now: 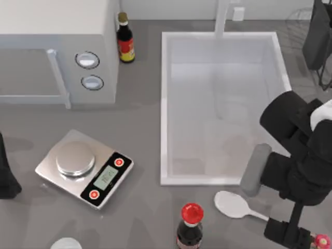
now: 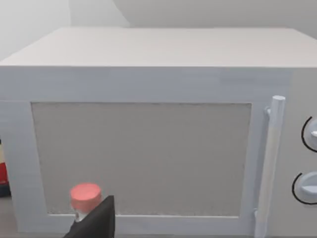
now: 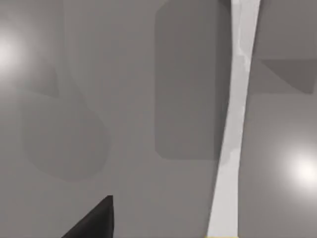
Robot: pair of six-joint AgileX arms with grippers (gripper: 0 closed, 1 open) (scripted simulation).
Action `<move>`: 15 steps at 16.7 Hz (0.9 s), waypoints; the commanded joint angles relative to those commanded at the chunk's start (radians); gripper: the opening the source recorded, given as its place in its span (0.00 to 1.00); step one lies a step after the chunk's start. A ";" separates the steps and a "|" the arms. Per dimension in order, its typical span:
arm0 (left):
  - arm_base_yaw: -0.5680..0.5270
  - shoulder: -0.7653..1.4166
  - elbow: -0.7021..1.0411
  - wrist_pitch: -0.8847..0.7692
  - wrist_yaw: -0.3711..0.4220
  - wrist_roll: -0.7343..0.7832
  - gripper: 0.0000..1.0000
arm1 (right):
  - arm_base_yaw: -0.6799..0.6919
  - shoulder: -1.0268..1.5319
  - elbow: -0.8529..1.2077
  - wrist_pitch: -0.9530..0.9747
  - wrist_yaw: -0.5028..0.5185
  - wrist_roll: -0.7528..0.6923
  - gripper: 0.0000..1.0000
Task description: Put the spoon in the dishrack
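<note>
The white spoon [image 1: 233,205] lies flat on the grey table in front of the sink, its bowl toward the left. Its thin handle [image 3: 237,114] runs right to a red-and-yellow knob [image 1: 322,241] at the bottom right corner. My right gripper [image 1: 289,234] hovers open over the handle near the knob end and holds nothing. One dark fingertip [image 3: 96,220] shows beside the handle, apart from it. The dishrack [image 1: 296,23] of thin grey wires stands at the far right corner, with a black holder as part of it. My left arm [image 1: 6,174] is parked at the left edge, facing the microwave [image 2: 148,148].
A big white sink basin [image 1: 165,104] fills the middle right. A white microwave [image 1: 57,21] stands at the back left, with a dark sauce bottle [image 1: 125,39] beside it. A kitchen scale [image 1: 83,168] and a red-capped bottle [image 1: 191,223] sit near the front.
</note>
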 joint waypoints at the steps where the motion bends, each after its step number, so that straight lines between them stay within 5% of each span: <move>1: 0.000 0.000 0.000 0.000 0.000 0.000 1.00 | 0.000 0.025 -0.028 0.060 0.000 0.001 1.00; 5: 0.000 0.000 0.000 0.000 0.000 0.000 1.00 | 0.002 0.112 -0.125 0.243 0.000 0.003 1.00; 11: 0.000 0.000 0.000 0.000 0.000 0.000 1.00 | 0.002 0.131 -0.146 0.276 0.000 0.004 1.00; 15: 0.000 0.000 0.000 0.000 0.000 0.000 1.00 | 0.002 0.131 -0.146 0.276 0.000 0.004 0.70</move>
